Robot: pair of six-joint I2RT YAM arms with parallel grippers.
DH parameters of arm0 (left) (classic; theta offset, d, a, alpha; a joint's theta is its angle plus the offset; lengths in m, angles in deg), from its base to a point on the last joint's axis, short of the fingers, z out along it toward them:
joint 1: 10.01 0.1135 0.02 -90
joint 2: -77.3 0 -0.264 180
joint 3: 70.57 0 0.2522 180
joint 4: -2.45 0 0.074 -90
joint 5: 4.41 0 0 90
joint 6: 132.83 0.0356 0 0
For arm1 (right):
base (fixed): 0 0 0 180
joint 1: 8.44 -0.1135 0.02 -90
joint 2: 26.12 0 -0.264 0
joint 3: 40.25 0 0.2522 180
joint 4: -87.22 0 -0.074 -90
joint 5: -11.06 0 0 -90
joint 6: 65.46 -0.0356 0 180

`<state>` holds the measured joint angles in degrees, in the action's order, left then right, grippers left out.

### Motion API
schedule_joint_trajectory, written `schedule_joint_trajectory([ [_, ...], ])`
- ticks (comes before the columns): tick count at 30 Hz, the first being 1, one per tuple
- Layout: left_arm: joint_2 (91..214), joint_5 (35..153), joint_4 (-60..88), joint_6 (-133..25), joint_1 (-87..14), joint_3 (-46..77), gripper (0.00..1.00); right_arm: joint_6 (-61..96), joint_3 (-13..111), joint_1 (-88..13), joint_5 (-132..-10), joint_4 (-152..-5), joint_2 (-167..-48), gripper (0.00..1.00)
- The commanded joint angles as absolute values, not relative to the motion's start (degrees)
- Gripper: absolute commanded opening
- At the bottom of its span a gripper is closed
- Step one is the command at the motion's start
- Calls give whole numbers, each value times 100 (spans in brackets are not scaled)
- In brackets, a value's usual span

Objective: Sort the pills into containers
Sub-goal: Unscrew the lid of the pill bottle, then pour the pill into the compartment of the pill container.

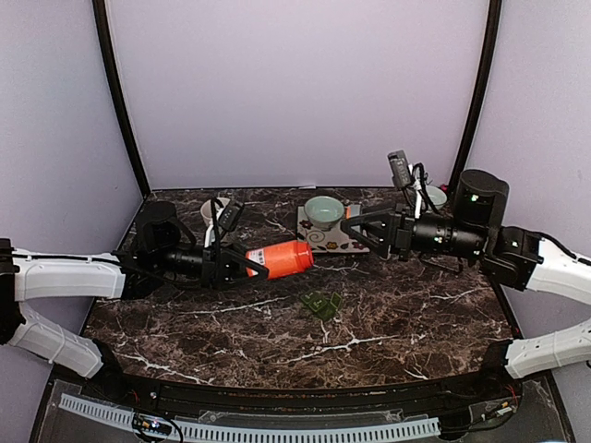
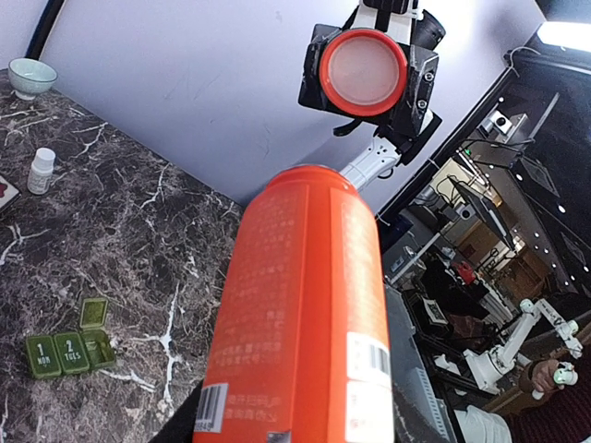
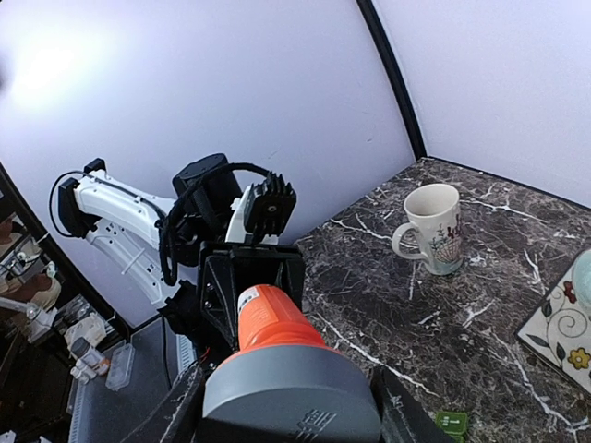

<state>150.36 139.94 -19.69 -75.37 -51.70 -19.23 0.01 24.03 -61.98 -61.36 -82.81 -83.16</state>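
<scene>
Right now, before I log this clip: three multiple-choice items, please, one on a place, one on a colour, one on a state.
1. Where is the pill box? A. in the mug B. on the bare table C. on the patterned tile
2. The bottle in the left gripper is: A. white B. blue C. orange
3. The pill box lids: A. one open B. all shut C. all open
Answers: B, it lies on the marble; C, its body is orange in every view; A, the left wrist view shows the end lid raised.
</scene>
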Motion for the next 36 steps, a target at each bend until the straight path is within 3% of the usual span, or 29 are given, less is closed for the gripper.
schedule_joint_trajectory([
  [1,14941,13688,-3083,-7814,-5188,-2357,0,-129,2098,-6131,-6600,-8621,-8040,46],
  [20,16428,12986,-4717,-7996,-5602,-3122,0,-682,639,-6109,-7786,-9148,-7669,44],
  [36,17612,12542,-4659,-7870,-5706,-2743,0,-783,195,-6053,-7939,-9271,-7706,44],
])
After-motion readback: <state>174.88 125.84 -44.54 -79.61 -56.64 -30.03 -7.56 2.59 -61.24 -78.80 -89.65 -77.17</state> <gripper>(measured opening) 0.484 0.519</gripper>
